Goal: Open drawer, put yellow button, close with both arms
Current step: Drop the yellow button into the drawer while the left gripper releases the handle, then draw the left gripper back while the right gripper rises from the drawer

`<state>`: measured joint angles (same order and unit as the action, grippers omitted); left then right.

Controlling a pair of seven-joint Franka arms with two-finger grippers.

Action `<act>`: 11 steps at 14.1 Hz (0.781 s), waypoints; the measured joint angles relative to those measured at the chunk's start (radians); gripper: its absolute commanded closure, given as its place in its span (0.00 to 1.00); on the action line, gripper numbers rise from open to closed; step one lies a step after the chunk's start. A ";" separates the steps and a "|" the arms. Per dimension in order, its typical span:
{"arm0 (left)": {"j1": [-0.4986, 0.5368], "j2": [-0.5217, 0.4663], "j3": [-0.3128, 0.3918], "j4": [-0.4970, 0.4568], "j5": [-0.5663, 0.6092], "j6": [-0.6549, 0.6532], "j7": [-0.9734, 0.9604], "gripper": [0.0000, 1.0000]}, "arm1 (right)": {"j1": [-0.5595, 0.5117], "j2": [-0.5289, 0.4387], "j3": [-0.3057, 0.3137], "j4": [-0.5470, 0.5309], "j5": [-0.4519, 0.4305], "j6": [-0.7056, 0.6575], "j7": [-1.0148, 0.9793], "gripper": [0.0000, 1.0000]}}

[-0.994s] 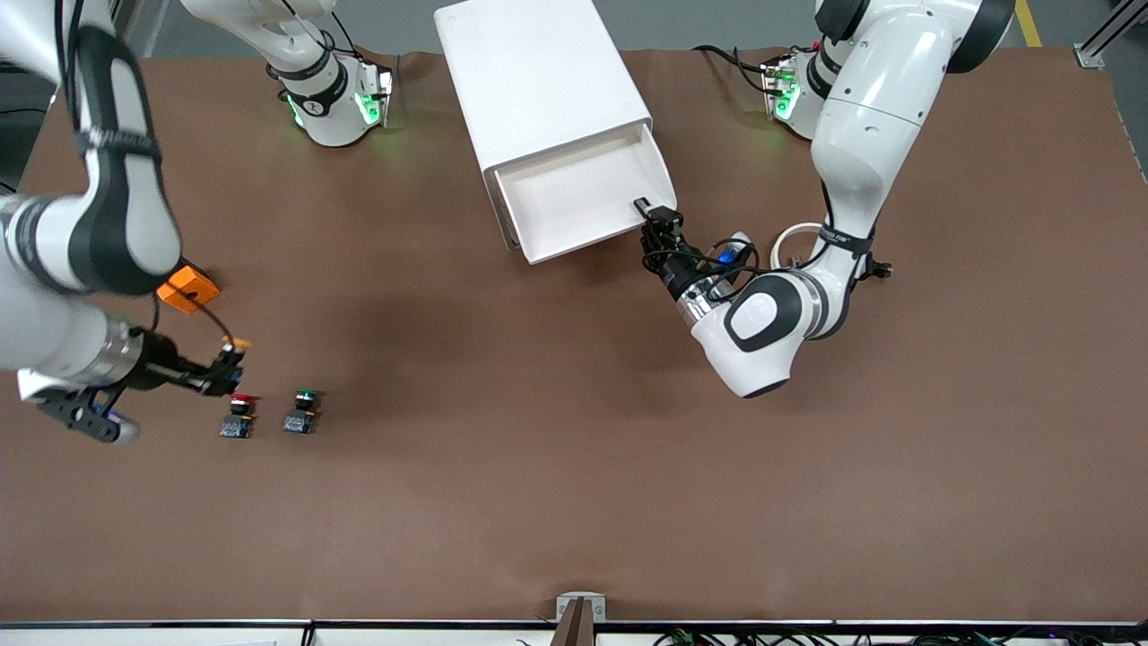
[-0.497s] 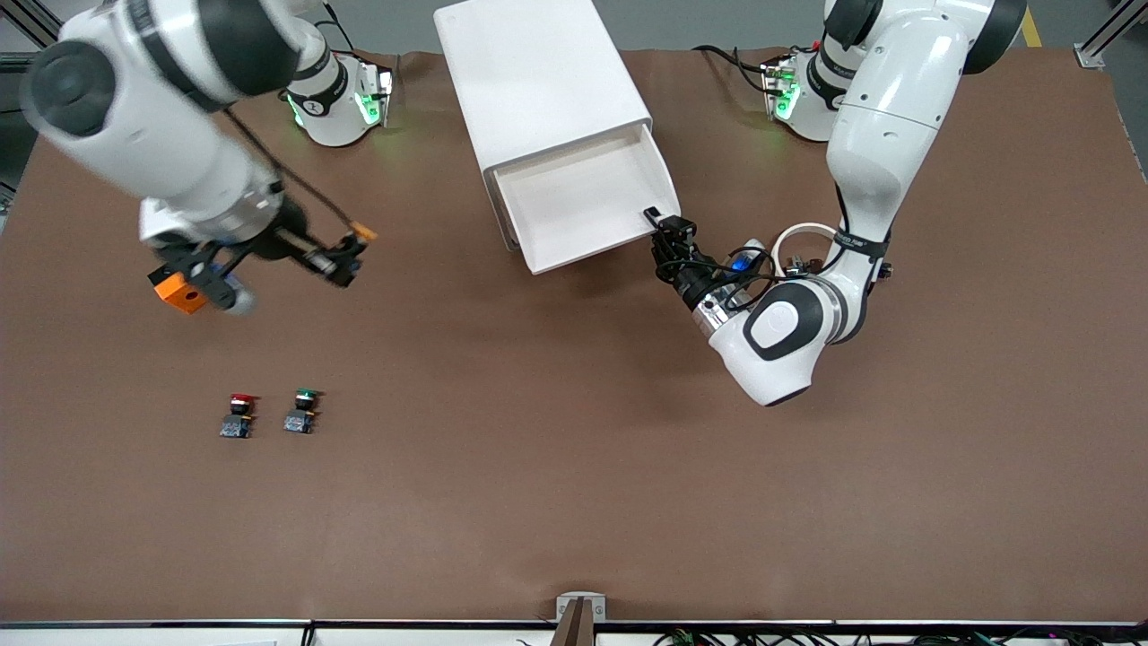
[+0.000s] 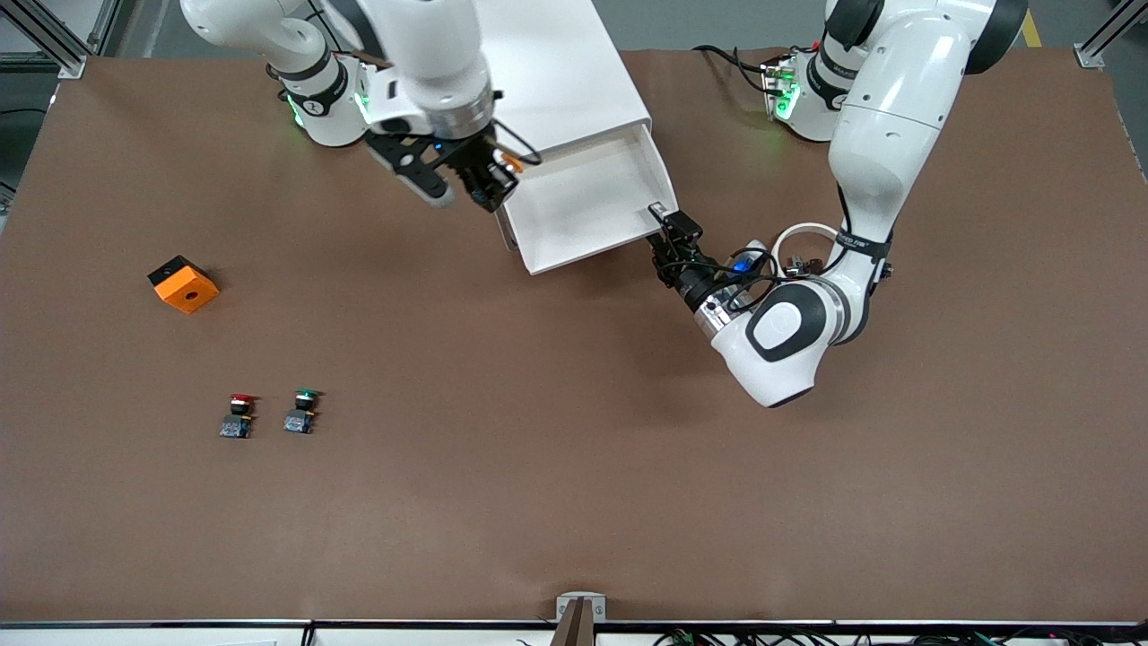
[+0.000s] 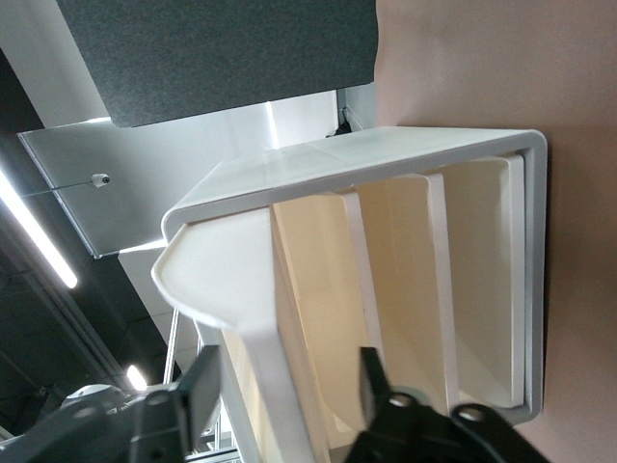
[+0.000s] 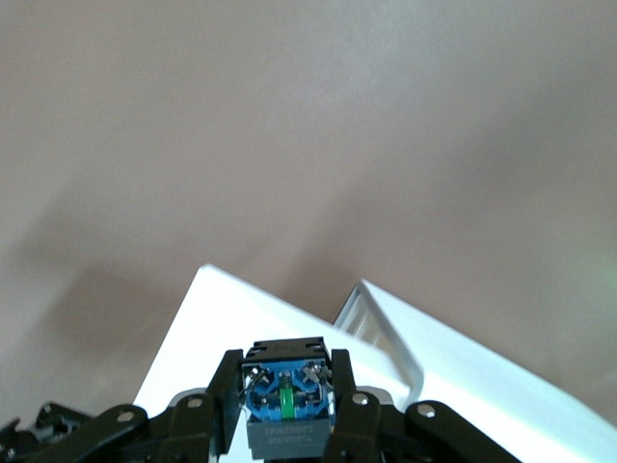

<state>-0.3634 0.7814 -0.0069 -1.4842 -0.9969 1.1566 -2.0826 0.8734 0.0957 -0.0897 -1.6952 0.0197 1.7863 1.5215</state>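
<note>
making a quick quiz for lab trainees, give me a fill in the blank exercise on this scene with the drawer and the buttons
1. The right gripper, over the edge of the open drawer, is shut on the ____ button.
2. The left gripper has its fingers either side of the drawer's ____ panel.
3. The red button stands beside the ____ button on the table.
4. The orange block lies toward the ____ arm's end of the table.

Missing words: yellow; front; green; right

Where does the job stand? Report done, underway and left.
Done: the drawer is pulled open, with the left gripper at its front corner. Underway: the right gripper carries the yellow button at the drawer's edge. Left: drop it in, then close the drawer with both arms.
</note>
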 measured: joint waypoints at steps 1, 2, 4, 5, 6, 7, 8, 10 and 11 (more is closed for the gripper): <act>0.000 0.000 0.000 0.015 -0.002 0.000 0.011 0.00 | 0.021 0.007 0.000 -0.002 0.000 0.009 0.029 1.00; 0.001 0.000 0.000 0.038 -0.004 0.000 0.029 0.00 | 0.038 0.015 -0.001 -0.002 0.000 0.015 0.056 1.00; 0.006 -0.001 0.000 0.092 -0.004 0.000 0.079 0.00 | 0.065 0.032 -0.002 -0.003 -0.001 0.033 0.107 1.00; 0.013 -0.001 0.001 0.117 -0.004 0.000 0.114 0.00 | 0.078 0.043 -0.002 -0.003 -0.003 0.046 0.129 1.00; 0.023 -0.001 0.001 0.136 -0.004 0.000 0.155 0.00 | 0.090 0.056 -0.002 -0.003 -0.009 0.062 0.151 1.00; 0.034 -0.002 0.002 0.152 -0.004 0.000 0.205 0.00 | 0.101 0.071 -0.002 -0.004 -0.018 0.083 0.174 1.00; 0.046 -0.002 0.005 0.170 -0.004 0.000 0.263 0.00 | 0.111 0.088 -0.002 -0.004 -0.024 0.107 0.195 1.00; 0.057 -0.002 0.034 0.208 -0.004 0.000 0.412 0.00 | 0.131 0.124 -0.003 -0.004 -0.030 0.158 0.235 1.00; 0.057 -0.002 0.055 0.220 -0.004 0.002 0.494 0.00 | 0.141 0.139 -0.003 -0.004 -0.038 0.175 0.255 1.00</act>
<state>-0.3067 0.7798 0.0486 -1.2639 -1.0007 1.1584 -1.5887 1.0143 0.2350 -0.0926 -1.6993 -0.0183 1.9609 1.7762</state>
